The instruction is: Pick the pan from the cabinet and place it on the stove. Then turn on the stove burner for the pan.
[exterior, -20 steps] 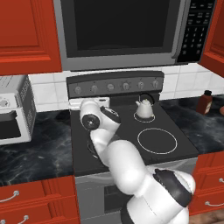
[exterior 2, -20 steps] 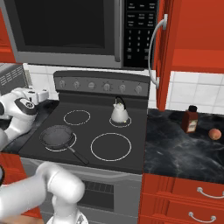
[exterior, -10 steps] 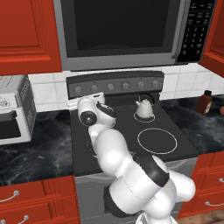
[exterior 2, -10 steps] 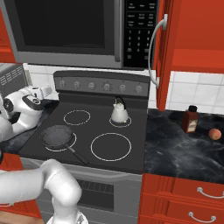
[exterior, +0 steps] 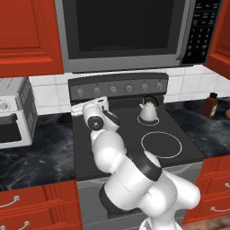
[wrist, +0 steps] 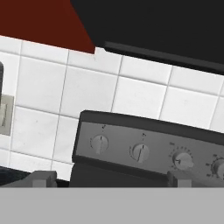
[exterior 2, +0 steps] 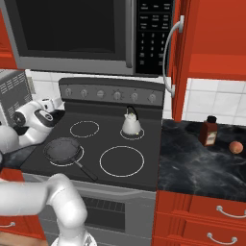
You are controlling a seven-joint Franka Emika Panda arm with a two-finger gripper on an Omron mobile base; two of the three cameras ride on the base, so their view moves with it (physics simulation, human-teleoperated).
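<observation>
The pan (exterior 2: 62, 149) rests on the stove's (exterior 2: 120, 180) front-left ring, its thin black handle pointing toward the front edge; my arm hides it in the left base view. Above the stove's (exterior: 134, 130) back-left corner, my gripper (exterior 2: 54, 103) (exterior: 90, 105) stands open and holds nothing. It points at the left end of the knob row (exterior: 96, 91). In the hand view the fingertips (wrist: 43, 178) stand wide apart, and the two leftmost knobs (wrist: 99, 143) lie close ahead of the gripper (wrist: 111, 179). The cabinet (exterior 2: 216, 33) at the upper right has its door (exterior 2: 178, 57) swung open.
A white kettle (exterior 2: 130, 123) (exterior: 148, 111) sits on the back-right ring. The microwave (exterior: 130, 31) hangs low over the stove. A white toaster oven (exterior: 13, 117) stands on the left counter. A brown bottle (exterior 2: 209, 131) and a round fruit (exterior 2: 235, 147) are on the right counter.
My hand has drifted a little back and right, closer to the left knobs. The pan and kettle have stayed put.
</observation>
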